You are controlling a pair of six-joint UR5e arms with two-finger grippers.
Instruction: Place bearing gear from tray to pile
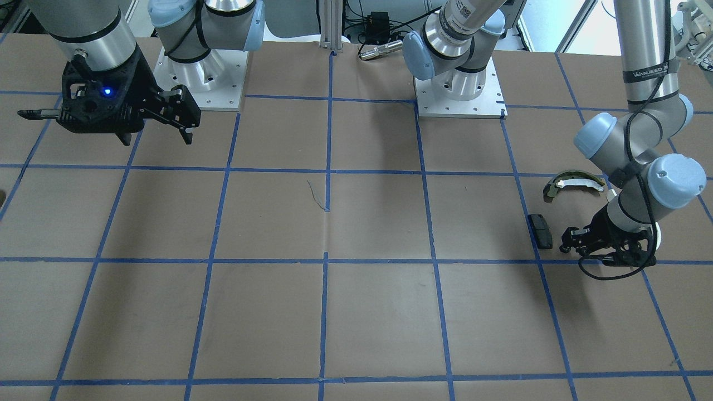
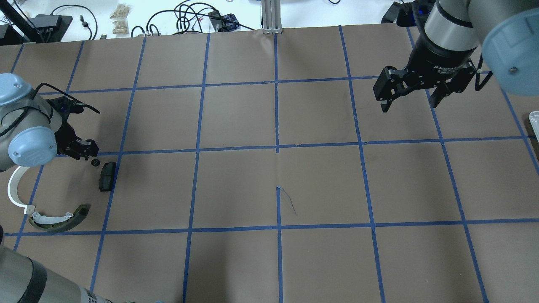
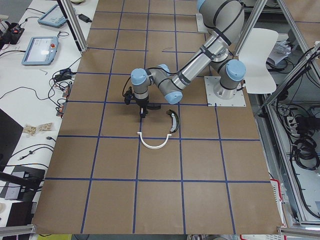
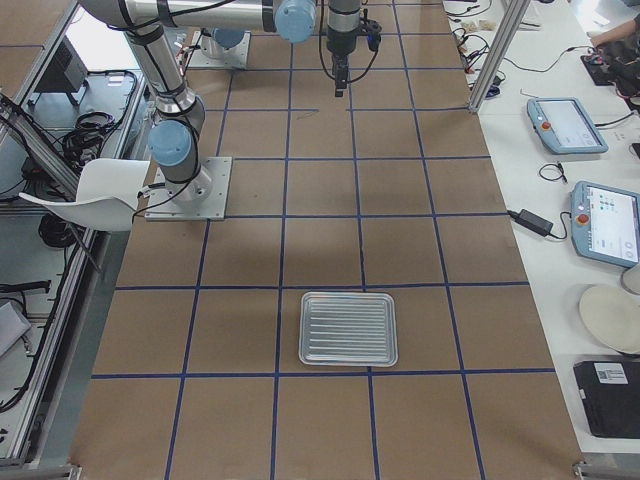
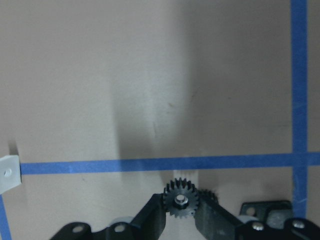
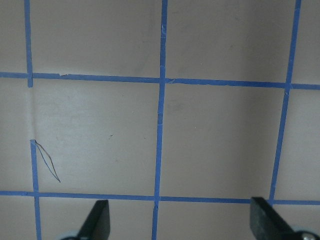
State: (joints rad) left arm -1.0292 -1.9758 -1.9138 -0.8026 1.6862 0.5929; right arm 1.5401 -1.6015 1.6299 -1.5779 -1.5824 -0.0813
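Observation:
The bearing gear point(image 5: 181, 200), small, black and toothed, sits between the fingertips of my left gripper point(image 5: 181, 209), which is shut on it just above the table. In the overhead view the left gripper point(image 2: 89, 151) is low at the table's left edge, with the gear point(image 2: 95, 162) at its tip. The pile lies right beside it: a black pad point(image 2: 106, 176), a white C-shaped arc point(image 2: 14, 189) and an olive-and-white shoe point(image 2: 59, 219). My right gripper point(image 2: 410, 99) is open and empty, high over the far right. The tray point(image 4: 348, 328) looks empty.
The brown table bears a grid of blue tape point(image 2: 277, 149). The tray's corner point(image 2: 534, 115) shows at the overhead view's right edge. Cables and small items point(image 2: 198, 19) lie beyond the far edge. The arm bases point(image 1: 459, 89) stand at the robot's side.

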